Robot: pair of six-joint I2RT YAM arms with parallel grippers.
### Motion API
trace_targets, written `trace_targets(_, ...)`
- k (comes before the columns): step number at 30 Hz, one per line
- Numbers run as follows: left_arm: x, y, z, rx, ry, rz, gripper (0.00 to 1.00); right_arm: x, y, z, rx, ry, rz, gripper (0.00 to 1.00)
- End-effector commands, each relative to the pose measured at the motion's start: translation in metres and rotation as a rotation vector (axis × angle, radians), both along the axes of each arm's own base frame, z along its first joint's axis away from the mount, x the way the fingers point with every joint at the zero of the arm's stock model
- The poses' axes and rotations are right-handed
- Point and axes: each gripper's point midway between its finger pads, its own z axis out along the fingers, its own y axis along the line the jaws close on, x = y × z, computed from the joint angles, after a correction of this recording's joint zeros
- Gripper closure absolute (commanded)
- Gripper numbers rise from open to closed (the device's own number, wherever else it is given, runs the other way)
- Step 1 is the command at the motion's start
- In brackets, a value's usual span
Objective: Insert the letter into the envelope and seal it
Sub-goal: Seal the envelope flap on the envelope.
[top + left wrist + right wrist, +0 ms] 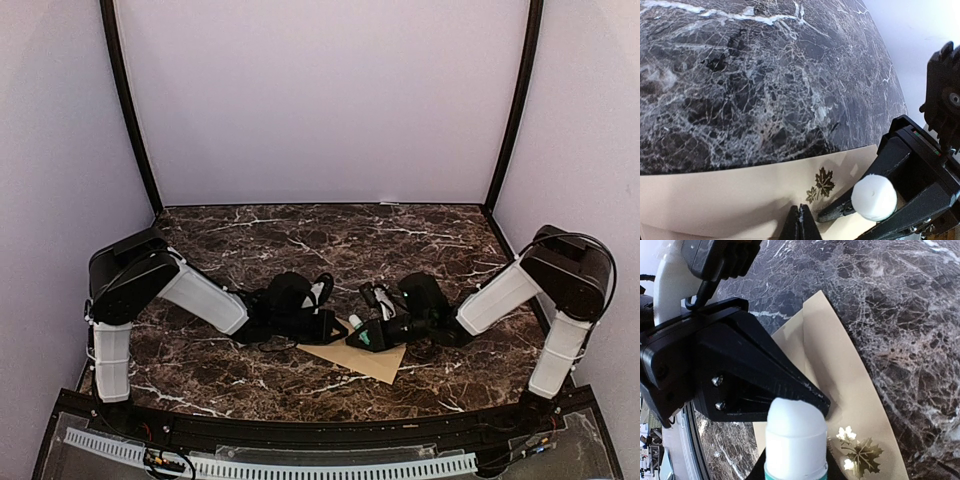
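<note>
The left fingers (792, 230) are clenched tight with nothing between them. Their tips press down on the envelope (730, 195), which lies flat on the worktop (300, 235) under both sets of fingers. The gold leaf mark (822, 184) sits just ahead of the left fingertips and slightly to their right.

The right fingers (900, 150) grasp a glue stick (796, 435), which is white with a teal band low on its body. Its rounded white end points forward from the fingers, and it hangs over the envelope just beside the left fingertips. Whether that end touches the paper cannot be told.

From the right wrist, the leaf mark lies just right of the stick. The black wedge of the left fingers comes in from the left, its tip close against the stick's end. Beyond that tip the envelope stretches away across the dark marbled worktop.

From above, the two sets of fingers meet over the envelope's far edge, and its near corner pokes out towards the arm bases.
</note>
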Motion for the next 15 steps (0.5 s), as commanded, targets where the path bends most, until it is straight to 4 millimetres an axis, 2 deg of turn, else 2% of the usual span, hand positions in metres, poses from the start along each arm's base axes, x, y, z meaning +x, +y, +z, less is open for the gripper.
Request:
trace_targets(1,-0.006,0.012,-0.012,0.065,0.04,0.001,1.0,-0.017,-0.014,-0.017,-0.054,0.059,-0.013,1.0)
trace_targets(6,-0.007,0.013,-0.012,0.067,0.043,-0.001,1.0,-0.012,-0.02,-0.025,-0.105,0.055,-0.046,1.0)
trace_targets(15,-0.008,0.015,-0.01,0.073,0.034,-0.006,1.0,-0.006,-0.04,-0.026,-0.154,0.042,-0.096,1.0)
